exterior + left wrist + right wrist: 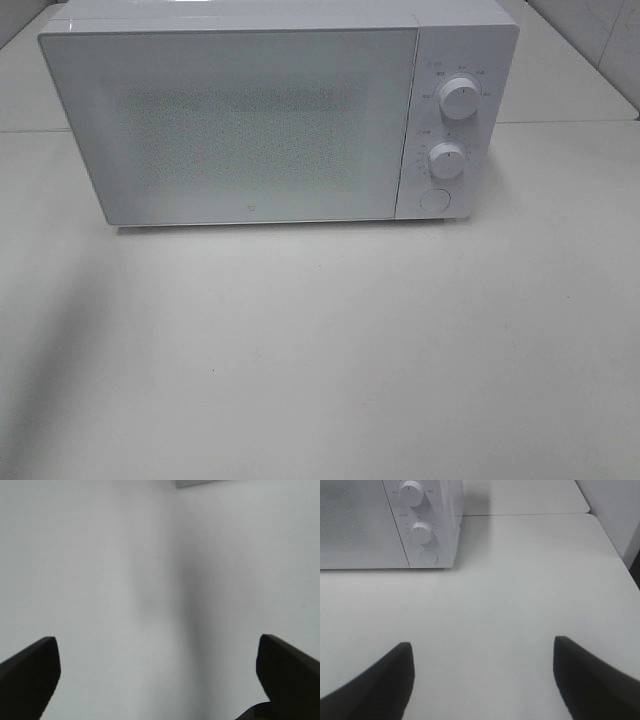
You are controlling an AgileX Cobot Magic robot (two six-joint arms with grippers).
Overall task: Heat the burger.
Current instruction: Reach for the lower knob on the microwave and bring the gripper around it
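The burger is out of view in every frame. A white microwave (270,110) stands at the back of the table with its door shut. Neither arm shows in the exterior high view. In the left wrist view my left gripper (159,672) is open, its dark fingertips (30,670) far apart over bare white surface, nothing between them. In the right wrist view my right gripper (482,675) is open too, hanging above the table some way in front of the microwave (385,522), empty.
The microwave's panel has two round knobs (458,99) (447,160) and a round button (434,199). The white table (320,350) spreads in front of it. The table's right edge (620,565) is near a wall.
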